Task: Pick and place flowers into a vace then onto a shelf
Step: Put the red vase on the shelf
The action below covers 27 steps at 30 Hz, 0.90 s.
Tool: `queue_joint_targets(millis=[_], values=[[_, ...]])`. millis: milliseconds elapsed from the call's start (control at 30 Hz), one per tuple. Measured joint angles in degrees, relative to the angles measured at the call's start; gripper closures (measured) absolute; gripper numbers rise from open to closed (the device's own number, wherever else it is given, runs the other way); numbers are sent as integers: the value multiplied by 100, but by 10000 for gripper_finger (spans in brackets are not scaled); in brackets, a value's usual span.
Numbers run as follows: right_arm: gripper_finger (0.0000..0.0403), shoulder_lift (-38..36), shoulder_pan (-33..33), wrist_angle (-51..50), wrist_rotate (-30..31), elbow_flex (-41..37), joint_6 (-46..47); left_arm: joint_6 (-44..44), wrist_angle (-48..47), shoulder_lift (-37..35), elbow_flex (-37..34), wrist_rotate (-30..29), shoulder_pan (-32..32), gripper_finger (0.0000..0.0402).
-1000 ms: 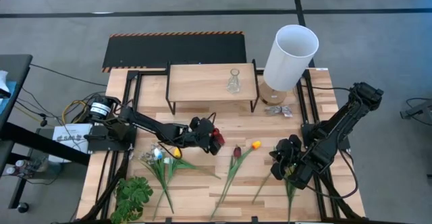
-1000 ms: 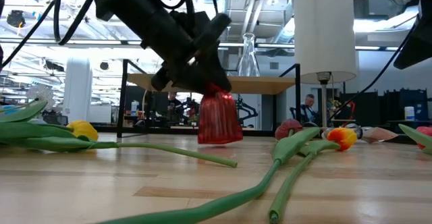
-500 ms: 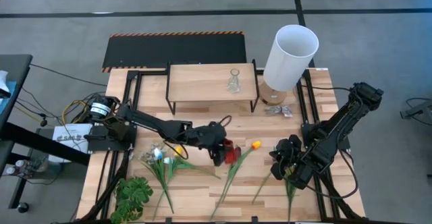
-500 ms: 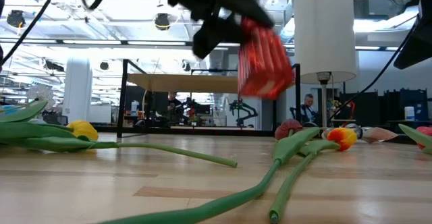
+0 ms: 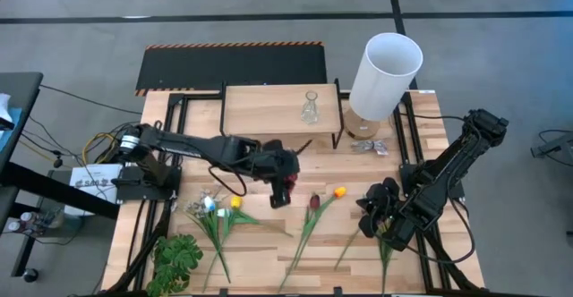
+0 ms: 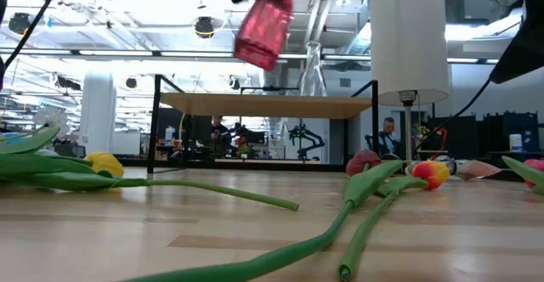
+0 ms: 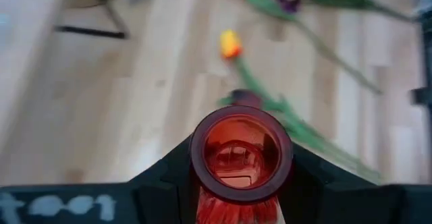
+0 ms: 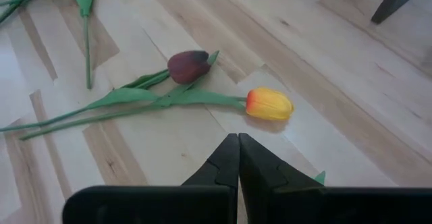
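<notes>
My left gripper (image 5: 285, 179) is clamped around a red vase (image 6: 263, 25), fingers on either side of its neck; in my wrist view its round mouth (image 7: 241, 152) faces the camera. I hold it tilted, high above the table (image 5: 269, 243) — in the low view it hangs near the top of the picture, in front of the shelf (image 5: 269, 107). Half a second ago the vase was lower and farther toward three o'clock, close to the maroon tulip (image 5: 314, 202); a second ago it hung just above the boards. My right gripper (image 5: 374, 218) waits at four o'clock above the table, fingers pressed together, with the orange tulip (image 8: 269, 104) just ahead of them. The other flowers lie on the table: a yellow tulip (image 5: 235, 202) and a pale bunch (image 5: 208, 204) at eight o'clock — none is in the vase. A clear glass vase (image 5: 310, 109) stands on the shelf at twelve o'clock, the white cylinder (image 5: 385, 73) beside it at one.
</notes>
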Motion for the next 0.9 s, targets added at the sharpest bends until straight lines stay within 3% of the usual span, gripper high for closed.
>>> queue_joint_targets(millis=[300, 467, 667, 900], values=[[403, 0, 0, 0, 261, 2, -7, 168, -1297, -42, 644, -1349, 282, 270], [403, 0, 0, 22, 348, 2, -2, 272, -1507, -327, 644, -1460, 801, 270], [403, 0, -2, 54, 374, 2, 6, 662, -1244, -895, 644, -1783, 1610, 270], [403, 0, -63, 451, 666, 2, 6, 845, -131, -1429, 37, -1474, 2507, 271]])
